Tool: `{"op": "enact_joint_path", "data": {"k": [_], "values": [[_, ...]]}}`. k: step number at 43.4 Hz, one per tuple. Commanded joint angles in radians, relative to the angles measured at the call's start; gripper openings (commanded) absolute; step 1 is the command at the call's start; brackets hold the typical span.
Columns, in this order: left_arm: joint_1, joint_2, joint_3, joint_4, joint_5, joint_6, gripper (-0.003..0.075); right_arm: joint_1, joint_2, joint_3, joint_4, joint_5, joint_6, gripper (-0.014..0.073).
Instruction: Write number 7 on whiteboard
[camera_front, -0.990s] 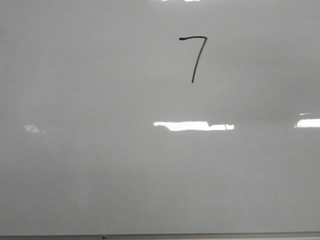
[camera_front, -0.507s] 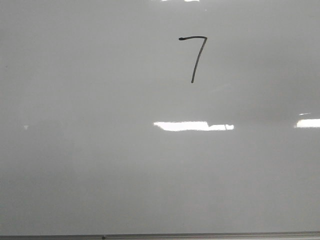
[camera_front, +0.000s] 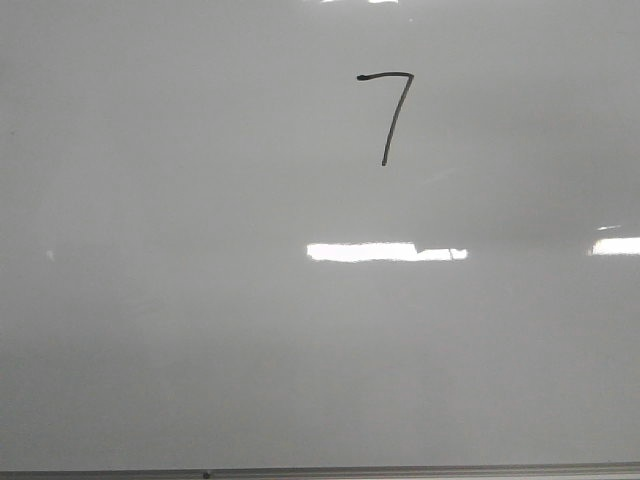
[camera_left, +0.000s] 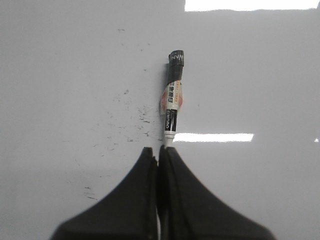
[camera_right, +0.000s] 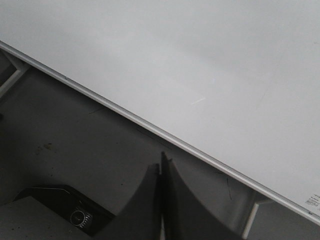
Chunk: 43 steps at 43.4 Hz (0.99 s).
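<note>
A black hand-drawn number 7 (camera_front: 388, 112) stands on the whiteboard (camera_front: 200, 330) in the front view, upper middle. No gripper shows in the front view. In the left wrist view my left gripper (camera_left: 159, 150) is shut and empty, and a marker (camera_left: 172, 100) lies past the fingertips on the whiteboard (camera_left: 260, 80). The marker has a black body, a pale label and a dark tip end. In the right wrist view my right gripper (camera_right: 161, 162) is shut and empty, off the board over a dark surface beside the whiteboard (camera_right: 210, 65).
The board's thin metal frame edge (camera_front: 400, 470) runs along the bottom of the front view and crosses the right wrist view (camera_right: 150, 127) slantwise. Faint ink specks (camera_left: 125, 120) mark the board near the marker. A dark device with a round knob (camera_right: 77, 216) lies by the right gripper.
The 7 and the board stand the same. A faint reflection at the board's left has faded to a small spot.
</note>
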Motion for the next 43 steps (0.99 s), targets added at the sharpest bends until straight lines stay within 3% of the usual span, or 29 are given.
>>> {"op": "enact_joint_path", "data": {"k": [1, 11, 43], "values": [[0.002, -0.013, 0.013, -0.003, -0.092, 0.002, -0.0020, -0.002, 0.004, -0.021, -0.009, -0.051, -0.003, -0.0067], [0.002, -0.015, 0.013, -0.060, -0.095, 0.106, -0.0020, -0.002, 0.004, -0.021, -0.009, -0.051, -0.003, -0.0067], [-0.017, -0.013, 0.013, -0.061, -0.097, 0.106, -0.0020, -0.002, 0.004, -0.021, -0.009, -0.051, -0.003, -0.0067]]}}
